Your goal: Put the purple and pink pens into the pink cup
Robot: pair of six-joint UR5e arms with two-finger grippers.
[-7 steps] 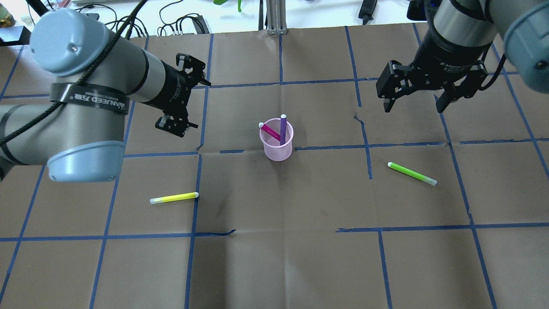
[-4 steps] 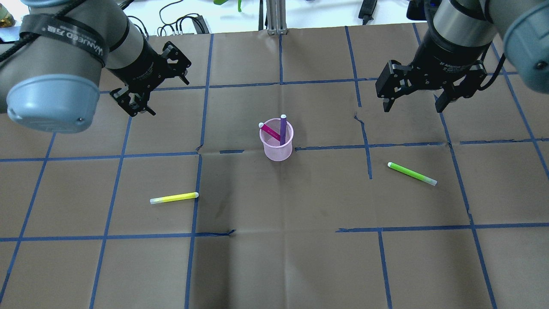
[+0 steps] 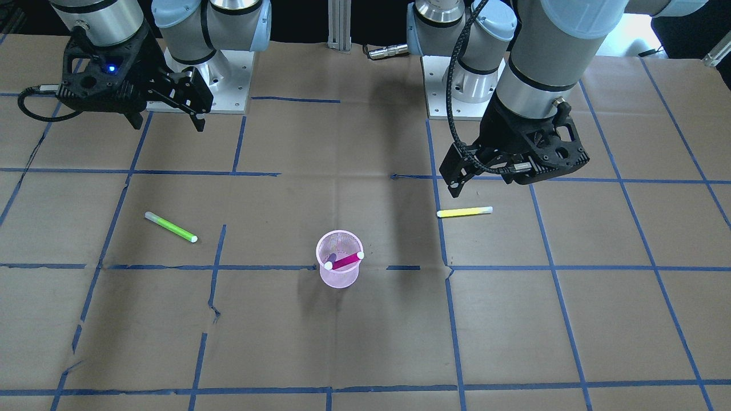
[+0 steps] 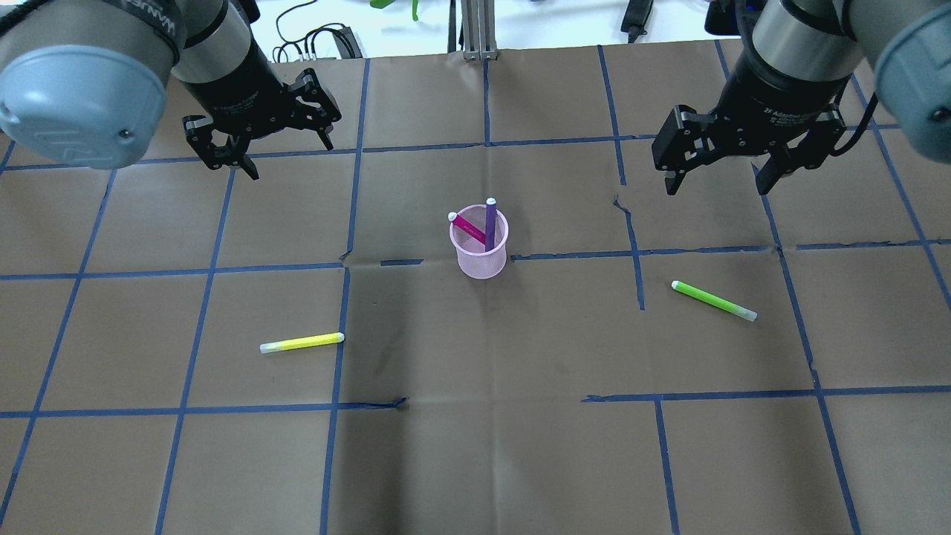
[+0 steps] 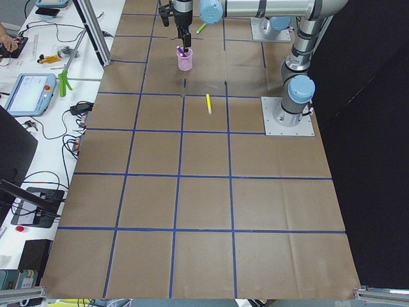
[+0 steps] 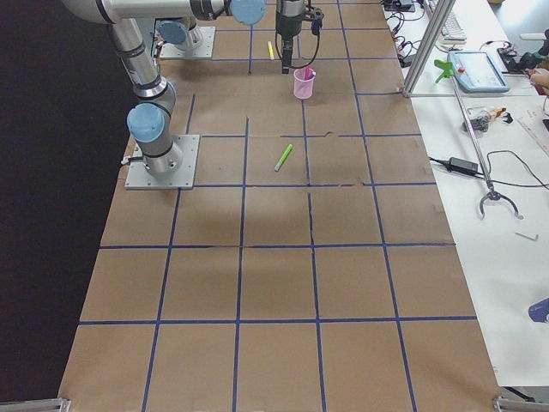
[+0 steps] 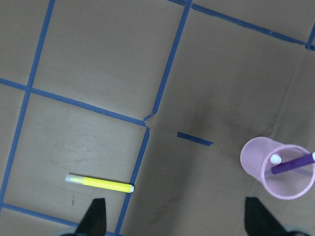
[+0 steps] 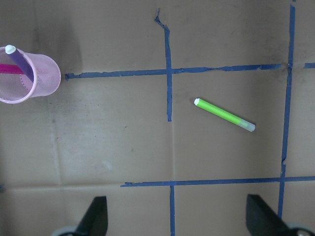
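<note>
The pink mesh cup [image 4: 478, 256] stands upright mid-table, also in the front view [image 3: 338, 277]. The purple pen [image 4: 490, 217] and the pink pen [image 4: 468, 227] both stand inside it and lean on its rim. My left gripper [image 4: 286, 157] is open and empty, above the table far back-left of the cup. My right gripper [image 4: 715, 187] is open and empty, above the table back-right of the cup. The left wrist view shows the cup [image 7: 261, 169] at its right edge. The right wrist view shows the cup [image 8: 42, 78] at its left edge.
A yellow highlighter [image 4: 302, 342] lies front-left of the cup. A green highlighter [image 4: 714, 300] lies to the cup's right. Brown paper with blue tape lines covers the table. The arm bases [image 3: 462, 85] stand at the robot's edge.
My left arm has swung back and to the left, away from the cup, and its gripper has turned. The right arm, the cup and the pens have not moved.
</note>
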